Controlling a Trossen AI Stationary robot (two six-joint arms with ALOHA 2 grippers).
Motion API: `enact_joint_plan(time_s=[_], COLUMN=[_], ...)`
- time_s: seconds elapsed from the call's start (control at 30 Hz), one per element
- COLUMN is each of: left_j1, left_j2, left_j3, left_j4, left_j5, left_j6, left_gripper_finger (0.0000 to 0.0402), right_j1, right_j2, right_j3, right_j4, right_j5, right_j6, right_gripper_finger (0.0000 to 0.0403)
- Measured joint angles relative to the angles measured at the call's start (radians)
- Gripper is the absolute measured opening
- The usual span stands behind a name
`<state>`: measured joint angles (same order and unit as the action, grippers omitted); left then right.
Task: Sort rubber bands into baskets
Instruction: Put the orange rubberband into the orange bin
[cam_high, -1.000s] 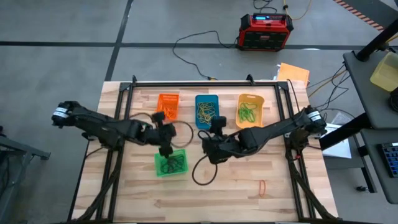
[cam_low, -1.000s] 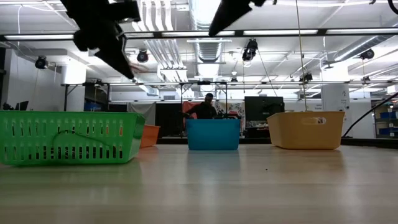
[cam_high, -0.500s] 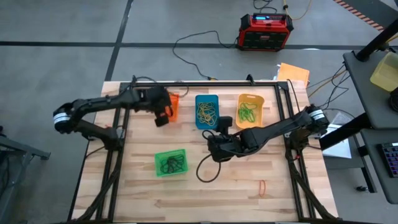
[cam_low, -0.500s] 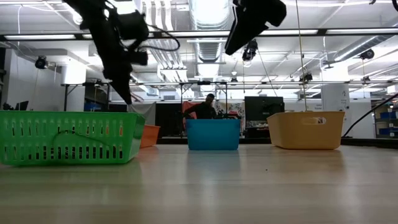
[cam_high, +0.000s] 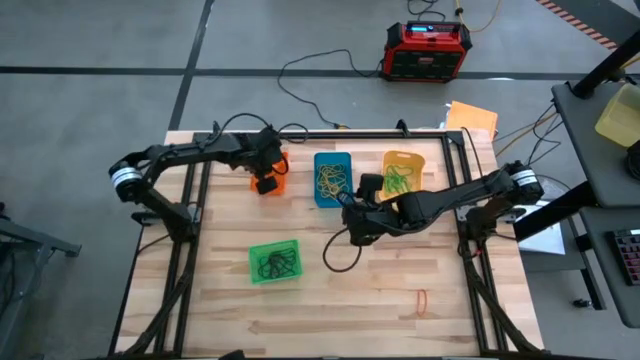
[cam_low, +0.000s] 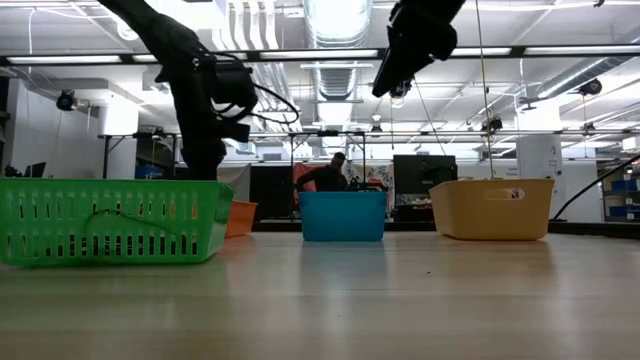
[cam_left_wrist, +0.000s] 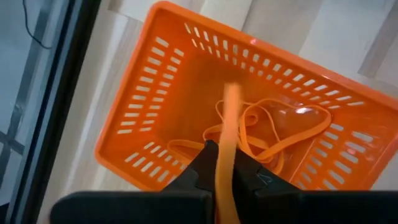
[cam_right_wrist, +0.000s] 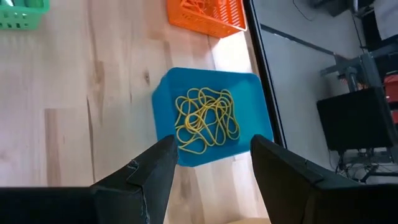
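Observation:
My left gripper (cam_high: 266, 183) hangs over the orange basket (cam_high: 272, 162) and is shut on an orange rubber band (cam_left_wrist: 229, 118). Several more orange bands (cam_left_wrist: 273, 134) lie on that basket's floor. My right gripper (cam_high: 353, 215) is open and empty over the table, just near of the blue basket (cam_high: 332, 178). In the right wrist view, the blue basket (cam_right_wrist: 249, 93) holds yellow bands (cam_right_wrist: 205, 119). The yellow-orange basket (cam_high: 402, 176) holds green bands. The green basket (cam_high: 274, 262) holds dark bands. A red band (cam_high: 421, 299) lies flat on the table at the near right. My left gripper pinches the orange rubber band between its two fingers, with the band (cam_left_wrist: 225, 163) running out from between the fingertips (cam_left_wrist: 205, 163). The fingers point down over the orange basket's inside. The held band is clear of the basket floor; which part of the loop is held I cannot tell.
A black cable (cam_high: 338, 255) loops over the table between the green basket and my right gripper. A black frame rail (cam_high: 330, 133) runs along the far edge. A red-and-black box (cam_high: 428, 50) stands on the floor beyond. A person (cam_low: 330, 172) shows far behind the table.
My left gripper has gone from above the green basket toward the table's far edge and now hangs over the orange basket. My right gripper has drifted a little toward the far right, closer to the blue basket.

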<state>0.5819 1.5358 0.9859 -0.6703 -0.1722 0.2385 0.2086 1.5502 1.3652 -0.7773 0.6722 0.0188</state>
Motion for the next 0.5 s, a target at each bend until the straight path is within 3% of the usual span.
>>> enact_joint_plan(time_s=[0.5], left_j1=[0.002], left_j2=[0.026], left_j3=[0.002], left_j4=[0.017], left_j5=[-0.002], left_j6=[0.012], left_gripper_finger=[0.0000], right_j1=[-0.011], right_j2=[-0.072], right_j3=[-0.060], right_j4=[0.035], right_j5=[-0.026], right_j6=[0.014], right_gripper_finger=[0.0199])
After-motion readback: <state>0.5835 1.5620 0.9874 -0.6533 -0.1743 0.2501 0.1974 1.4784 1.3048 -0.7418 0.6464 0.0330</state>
